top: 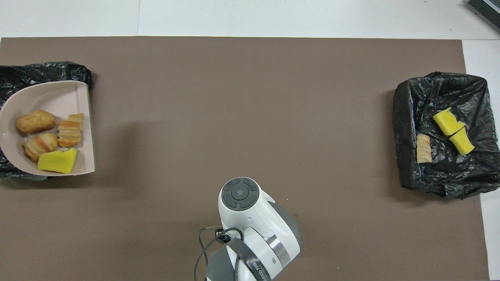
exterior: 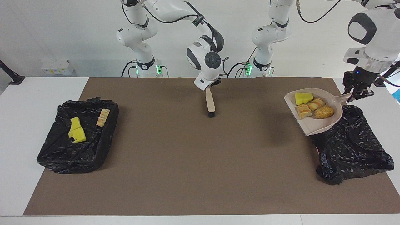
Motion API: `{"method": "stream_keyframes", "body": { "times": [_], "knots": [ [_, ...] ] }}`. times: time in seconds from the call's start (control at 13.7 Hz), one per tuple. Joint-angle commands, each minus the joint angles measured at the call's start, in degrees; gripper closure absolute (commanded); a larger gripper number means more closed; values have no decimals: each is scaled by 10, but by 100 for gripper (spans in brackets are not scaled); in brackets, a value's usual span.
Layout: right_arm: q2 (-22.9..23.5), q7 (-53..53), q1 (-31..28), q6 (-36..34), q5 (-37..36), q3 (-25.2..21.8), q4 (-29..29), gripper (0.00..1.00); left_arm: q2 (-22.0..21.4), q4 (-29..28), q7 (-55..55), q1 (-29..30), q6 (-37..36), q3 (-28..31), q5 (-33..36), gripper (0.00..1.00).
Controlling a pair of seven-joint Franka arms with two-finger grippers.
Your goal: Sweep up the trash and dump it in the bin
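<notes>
Facing view
Left gripper [exterior: 358, 93]: clamped on the dustpan [exterior: 315, 125] handle, pan held up over the rim of the black-lined bin [exterior: 353, 147] at the left arm's end of the table.
Trash in pan [exterior: 312, 104]: one yellow sponge chunk and three golden pastries, loose across the pan's middle, reaching near the open lip.
Right gripper [exterior: 210, 87]: at the top of the brush [exterior: 210, 101] handle near the robots' edge of the mat; brush upright, bristles down at the mat. Fingers hidden; grip or release cannot be told.
Second bin [exterior: 78, 137]: right arm's end; holds two yellow sponge pieces and one pastry.

Overhead view
Dustpan [top: 58, 101]: over the bin [top: 47, 70], open lip toward table centre; gripper out of frame.
Trash [top: 52, 138]: four pieces, touching.
Right arm: wrist alone shows; brush covered.

Handling (judgement)
Pieces: light, soft, springy; likely to roll or bounce. Do not grip; carry by the stiff handle, tip the lip low inside the bin.
</notes>
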Motion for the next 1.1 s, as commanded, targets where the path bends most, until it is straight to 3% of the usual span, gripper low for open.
{"method": "stream_keyframes", "body": {
  "times": [0.0,0.22,0.51,0.66,0.81,1.02],
  "knots": [
    [-1,-5,-33,-10,-8,1,34,0,52,87,18,51,-31,-7,0,100],
    [-4,-80,-66,-26,-102,2,76,0,107,163,17,93,-58,-6,6,100],
    [-5,-195,-146,-75,-132,0,161,0,164,226,26,112,-46,-8,84,100],
    [-5,-238,-184,-101,-138,-2,205,0,173,232,24,110,-23,-5,116,100],
    [-5,-254,-224,-99,-156,-4,228,0,173,226,21,100,-7,-9,205,100],
    [-7,-302,-299,-105,-177,-4,273,0,164,200,18,65,1,-9,283,100]
  ]
}}
